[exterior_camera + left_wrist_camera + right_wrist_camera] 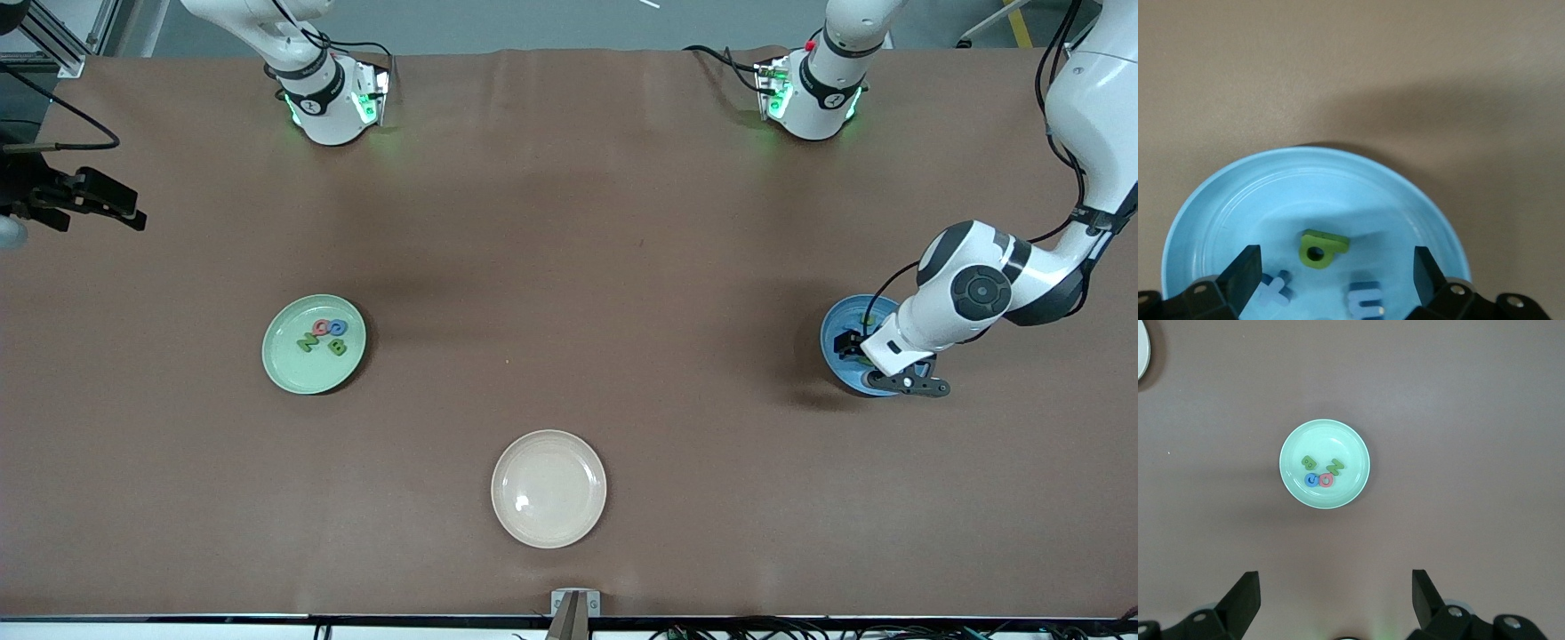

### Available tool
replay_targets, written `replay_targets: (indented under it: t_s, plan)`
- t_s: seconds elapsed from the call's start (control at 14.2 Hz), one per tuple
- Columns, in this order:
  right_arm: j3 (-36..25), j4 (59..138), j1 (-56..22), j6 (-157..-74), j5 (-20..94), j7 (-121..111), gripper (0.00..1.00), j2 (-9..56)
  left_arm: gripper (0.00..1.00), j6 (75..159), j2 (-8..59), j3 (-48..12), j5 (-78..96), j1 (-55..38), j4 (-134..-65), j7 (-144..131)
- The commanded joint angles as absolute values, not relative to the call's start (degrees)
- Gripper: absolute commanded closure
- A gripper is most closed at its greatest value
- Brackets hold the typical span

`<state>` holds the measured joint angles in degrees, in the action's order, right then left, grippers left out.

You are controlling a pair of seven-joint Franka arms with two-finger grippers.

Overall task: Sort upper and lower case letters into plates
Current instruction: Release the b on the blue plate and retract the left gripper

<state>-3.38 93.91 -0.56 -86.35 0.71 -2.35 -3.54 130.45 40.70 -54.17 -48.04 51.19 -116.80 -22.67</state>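
The pale green plate (284, 373) holds the capitals: green Z (307, 341), pink-red Q (323, 327), blue G (338, 327) and green B (337, 347). The right wrist view shows this plate (1338, 433) from high up. The sky blue plate (831, 338) lies toward the left arm's end. My left gripper (852, 347) hangs low over it, open and empty. Between its fingers in the left wrist view (1336, 267) lie green b (1320, 249), blue x (1275, 292) and blue m (1366, 300) in the blue plate (1318, 157). The green u is hidden. My right gripper (1335, 577) waits high, open and empty.
An empty cream-beige plate (548, 488) lies near the table's front edge, midway between the two arms. The right arm's base (324, 102) and the left arm's base (813, 98) stand along the table's edge farthest from the front camera. The right hand shows at the right arm's end (89, 200).
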Motion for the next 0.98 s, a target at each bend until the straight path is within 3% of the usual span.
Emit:
replay_targets:
  t_s: [0.0, 0.35, 0.63, 0.77, 0.91]
  plan:
    - [-2.7, 99.1, 0.4, -87.4, 1.5, -1.4, 0.0, -8.2, 0.0, 129.9, 33.5, -55.2, -38.5, 50.9, -117.6, -21.7]
    - [-2.9, 100.4, 0.5, -87.7, 1.5, -1.4, 0.0, -9.8, 0.0, 125.4, 17.8, -54.9, -11.6, 50.7, -115.7, -7.1]
    - [-2.9, 100.4, 0.4, -89.2, 1.5, -1.5, 0.0, -9.8, 0.0, 108.8, 9.2, -54.8, -6.4, 50.7, -104.3, -3.8]
    - [-2.8, 100.4, 0.4, -89.6, 1.5, -1.5, 0.0, -9.7, 0.0, 99.4, 8.8, -54.9, -6.0, 50.8, -95.1, -3.5]
    - [-2.8, 100.4, 0.3, -89.6, 1.5, -1.5, 0.0, -9.7, 0.0, 96.4, 8.4, -54.8, -3.7, 51.1, -91.2, -2.1]
